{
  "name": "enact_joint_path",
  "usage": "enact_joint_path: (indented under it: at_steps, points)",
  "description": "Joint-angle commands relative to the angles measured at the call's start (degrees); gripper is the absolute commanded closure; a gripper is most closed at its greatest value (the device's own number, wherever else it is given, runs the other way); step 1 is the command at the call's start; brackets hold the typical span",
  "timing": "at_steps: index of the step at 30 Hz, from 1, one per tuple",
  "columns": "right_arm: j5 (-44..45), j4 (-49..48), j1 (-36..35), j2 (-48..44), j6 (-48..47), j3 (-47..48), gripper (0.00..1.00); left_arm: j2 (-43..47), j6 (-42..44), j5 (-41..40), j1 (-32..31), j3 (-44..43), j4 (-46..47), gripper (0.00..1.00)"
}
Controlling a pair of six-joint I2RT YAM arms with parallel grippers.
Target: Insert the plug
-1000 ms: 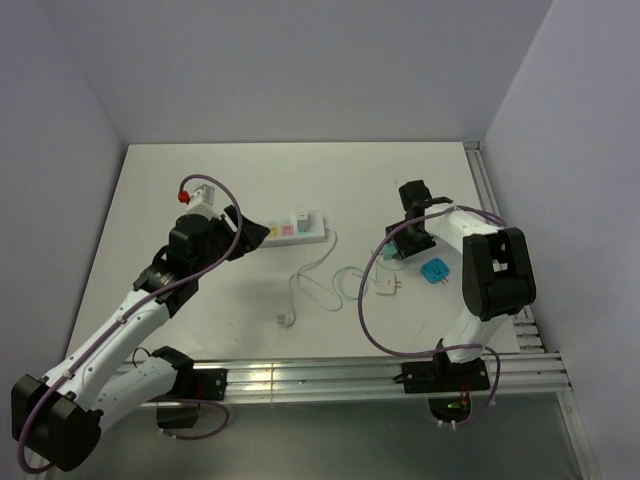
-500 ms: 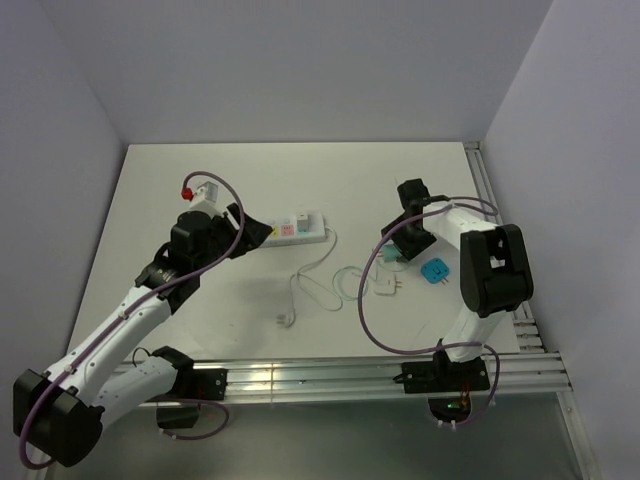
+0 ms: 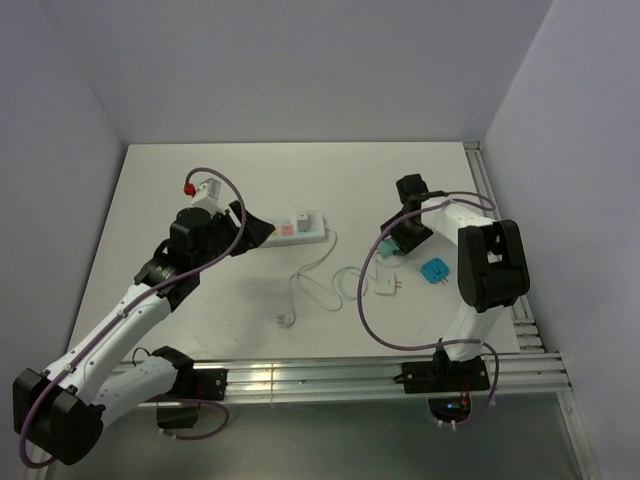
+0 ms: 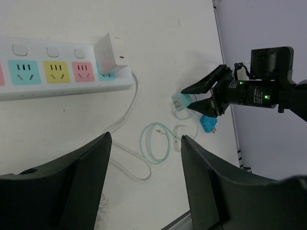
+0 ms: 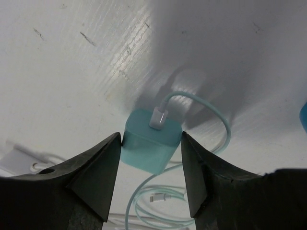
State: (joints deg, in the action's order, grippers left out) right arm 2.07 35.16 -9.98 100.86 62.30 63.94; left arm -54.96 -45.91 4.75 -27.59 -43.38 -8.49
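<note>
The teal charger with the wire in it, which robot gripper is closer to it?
Right. The right gripper has a finger on each side of the teal charger; the left gripper sits far away by the power strip.
</note>
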Motion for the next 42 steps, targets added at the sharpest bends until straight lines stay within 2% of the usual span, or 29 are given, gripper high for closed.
enact_joint_path:
  at_steps: [1, 6, 9, 10, 11, 12, 13, 16, 20, 23, 27, 30, 34, 35, 38, 42]
  points:
    - [1.3, 1.1, 0.2, 3.0, 0.6, 1.3, 0.39, 0.1, 1.8, 1.8, -0.3, -3.0, 0.8, 0.34]
    - [2.0, 1.8, 0.2, 4.3, 0.8, 1.9, 0.38, 0.3, 1.4, 2.1, -0.3, -2.9, 1.1, 0.34]
    - [0.8, 1.1, 0.2, 5.4, 0.6, 1.7, 0.46, 0.6, 1.5, 1.9, -0.3, -2.8, 0.8, 0.34]
    - [0.3, -0.3, 0.1, 5.1, 0.4, 0.8, 0.77, 0.6, 1.7, 1.9, -0.4, -2.9, 0.5, 0.35]
    - [0.1, -0.3, 0.1, 5.0, 0.4, 0.7, 0.78, 0.6, 1.7, 2.0, -0.4, -2.9, 0.3, 0.35]
    - [0.0, -0.7, 0.1, 3.9, 0.4, 0.2, 0.95, 0.8, 1.9, 2.1, -0.3, -3.1, 0.2, 0.35]
    - [0.0, -1.7, 0.1, 3.3, 0.2, 0.0, 0.99, 0.8, 1.9, 2.2, -0.3, -3.3, 0.1, 0.35]
    - [-1.0, -2.9, -0.2, 0.3, -1.5, 0.0, 1.00, 0.8, 2.0, 4.0, -0.3, -4.3, -0.6, 0.36]
    - [0.3, -2.4, -2.7, -7.1, -3.3, 1.4, 1.00, -0.5, -1.2, 11.8, -0.3, -4.2, 2.4, 0.39]
    - [2.2, -2.9, -6.6, -11.9, -1.6, 1.4, 1.00, -0.8, -5.4, 17.3, -0.4, -1.9, 9.8, 0.44]
    - [1.7, -5.9, -11.3, -19.8, 2.3, 1.4, 1.00, -1.8, -7.4, 18.6, -1.0, -0.3, 15.4, 0.48]
    - [1.7, -5.5, -15.2, -21.8, 3.8, 4.3, 1.00, -2.3, -7.7, 17.6, -3.1, -0.5, 18.5, 0.48]
    - [2.2, -6.6, -20.6, -24.4, 7.1, 5.5, 1.00, 0.1, -7.1, 5.7, -7.8, 2.4, 23.2, 0.38]
    - [2.6, -7.1, -21.7, -26.0, 9.4, 5.1, 1.00, 1.5, -6.8, 3.9, -9.0, 3.7, 26.9, 0.37]
    - [2.2, -10.1, -25.7, -28.2, 13.6, 3.3, 1.00, 1.5, -6.0, 0.8, -11.9, 7.8, 31.7, 0.36]
    - [3.0, -10.7, -29.4, -29.3, 16.0, 3.5, 1.00, -0.2, -5.2, -1.7, -13.9, 8.9, 34.0, 0.36]
